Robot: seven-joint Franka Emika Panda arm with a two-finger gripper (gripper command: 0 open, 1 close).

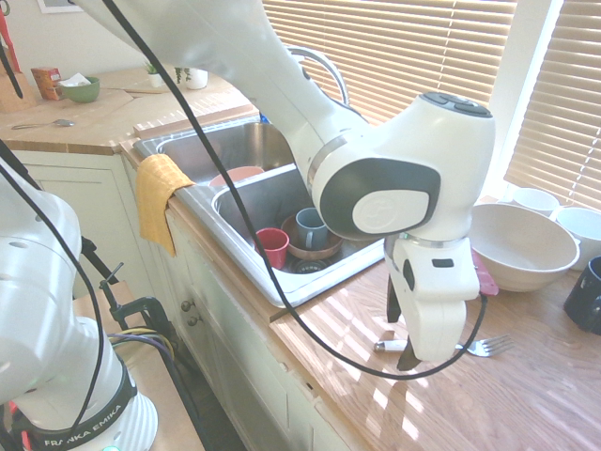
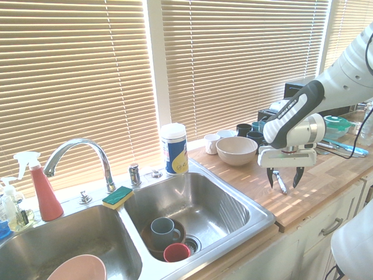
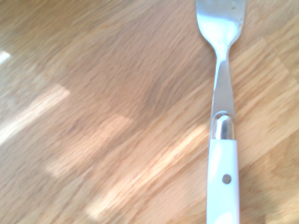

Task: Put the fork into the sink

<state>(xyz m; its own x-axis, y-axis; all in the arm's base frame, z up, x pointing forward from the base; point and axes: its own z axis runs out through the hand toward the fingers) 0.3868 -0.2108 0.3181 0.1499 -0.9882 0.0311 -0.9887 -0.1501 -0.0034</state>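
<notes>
Fork (image 3: pixel 223 121) below open jaws of the gripper (image 2: pixel 285 178), lying on grainy, sun-striped wooden countertop (image 1: pixel 526 404), lower right of the first exterior view; smooth round bowl (image 1: pixel 522 246) above; shiny steel sink (image 1: pixel 235 211) at centre-left; slatted blinds (image 1: pixel 394 56) behind.

We identify open passage on the table (image 1: pixel 526 399) on the side of the fork (image 1: pixel 493 346) facing away from the sink (image 1: pixel 202 202). The large bowl (image 1: pixel 521 246) obstructs the window side; its wall rises above the fork. White cups (image 2: pixel 211 143) and dark mugs (image 2: pixel 255 136) stand beside it and narrow that side further. Between the table and the sink, we find only the low sink rim. The right-hand basin as the second exterior view shows it holds a blue-gray mug (image 2: pixel 165 233) and a red mug (image 2: pixel 176 252); we find free depth beside them, toward the table. The canister (image 2: pixel 174 149) and the faucet (image 2: pixel 87 157) stand upright at the window-side edge.
</notes>
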